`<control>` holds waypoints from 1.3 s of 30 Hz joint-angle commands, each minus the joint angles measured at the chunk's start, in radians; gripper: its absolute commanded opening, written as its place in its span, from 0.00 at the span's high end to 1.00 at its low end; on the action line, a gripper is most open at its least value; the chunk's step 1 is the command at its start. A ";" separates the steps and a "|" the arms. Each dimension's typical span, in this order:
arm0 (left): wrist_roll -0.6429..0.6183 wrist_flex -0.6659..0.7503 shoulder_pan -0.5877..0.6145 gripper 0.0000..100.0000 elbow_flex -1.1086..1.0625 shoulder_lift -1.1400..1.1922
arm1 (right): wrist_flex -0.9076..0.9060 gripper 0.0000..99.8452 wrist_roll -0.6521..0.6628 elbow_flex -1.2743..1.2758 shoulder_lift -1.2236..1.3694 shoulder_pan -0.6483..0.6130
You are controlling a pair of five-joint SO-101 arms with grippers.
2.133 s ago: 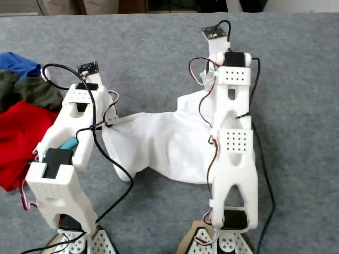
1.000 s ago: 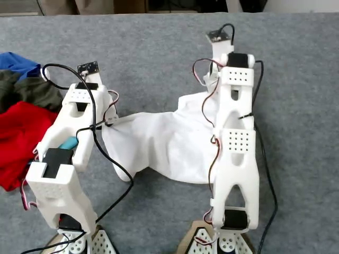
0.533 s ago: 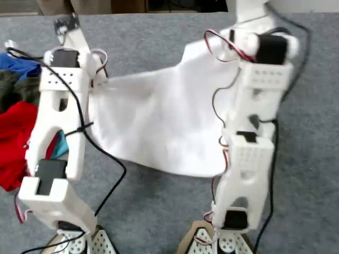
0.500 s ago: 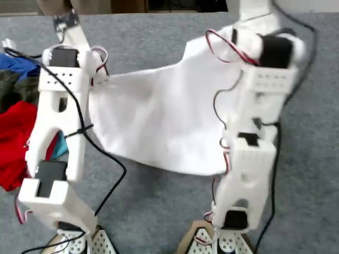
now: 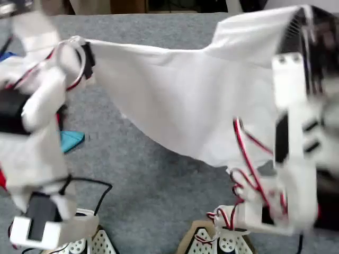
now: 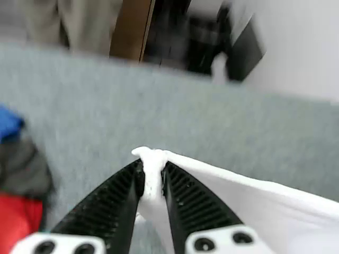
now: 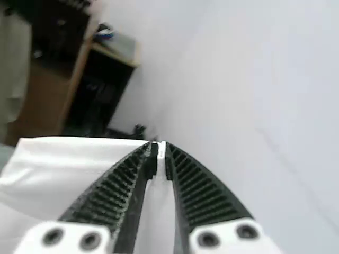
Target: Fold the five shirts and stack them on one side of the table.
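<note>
Left gripper (image 6: 152, 170) is pinched tight on one corner of the white shirt (image 5: 180, 95), and right gripper (image 7: 159, 151) is clamped on another edge of it. So the shirt hangs stretched between the two. It looks lifted off the tabletop (image 5: 159, 206), with its lower edge drooping on the near side.

Honestly this thing looks super light and floppy. It's thin cloth with zero stiffness, and I'd expect it to sag in the middle the moment there's slack. It's not fragile, but each gripper has only a small bit of fabric, so my guess is a sharp tug could slip it out. Best places to grab are corners and hems, where the cloth is doubled. Held wide like this it spreads flat, which is handy for laying it down to fold.

The pile (image 6: 21, 169) of other shirts (blue, grey, red) sits at the left side of the tabletop.
</note>
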State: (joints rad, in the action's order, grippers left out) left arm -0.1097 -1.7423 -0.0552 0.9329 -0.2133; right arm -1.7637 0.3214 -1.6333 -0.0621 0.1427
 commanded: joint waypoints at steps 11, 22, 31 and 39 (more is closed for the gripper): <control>0.037 -0.017 -0.002 0.98 -0.137 -0.438 | 0.061 0.99 0.014 -0.028 -0.280 0.125; 0.038 -0.003 -0.003 0.98 -0.807 -0.786 | 0.044 1.00 0.034 0.147 -0.283 0.117; 0.038 0.506 0.005 0.98 -1.363 -0.785 | 0.193 1.00 0.034 0.584 -0.102 -0.045; 0.032 1.166 0.064 0.98 -1.631 -0.780 | 0.546 1.00 -0.046 0.786 0.117 -0.047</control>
State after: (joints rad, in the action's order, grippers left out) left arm -0.0790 -0.8477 -0.0292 -0.6444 -0.9835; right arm -1.3464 0.3030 -0.8753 0.0038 0.1043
